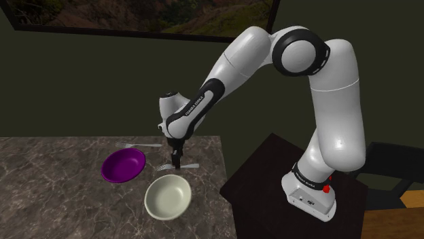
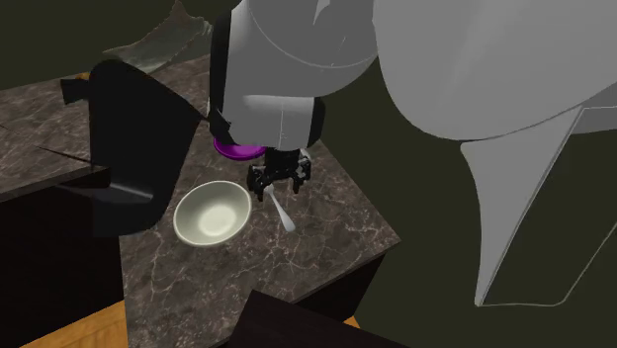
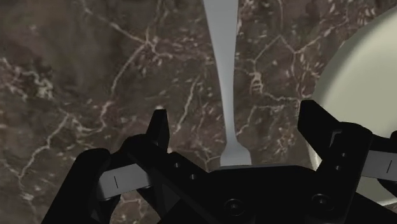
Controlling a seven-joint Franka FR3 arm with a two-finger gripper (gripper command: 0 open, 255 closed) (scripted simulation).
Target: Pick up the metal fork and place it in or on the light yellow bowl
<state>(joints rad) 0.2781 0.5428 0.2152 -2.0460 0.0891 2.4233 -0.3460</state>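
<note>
- Gripper [image 3: 236, 124] hanging low over counter [image 3: 76, 76], jaws wide apart, gripping nothing.
- Fork [image 3: 221, 70] lying flat btwn them, untouched, prob. lined up for closing.
- Pale bowl [image 3: 366, 76] sitting just beside.

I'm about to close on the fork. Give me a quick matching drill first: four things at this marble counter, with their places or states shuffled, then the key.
1. all-black two-finger gripper
2. slim silver metal fork
3. glossy purple round bowl
4. pale yellowish round bowl

A. empty, nearest the counter's front edge in the shoulder view
B. open, lowered close to the dark marble counter
C. lying flat, handle between the fingers, not clasped
D. next to a second silver fork, towards the shoulder view's left

Pairs: 1-B, 2-C, 3-D, 4-A
</note>
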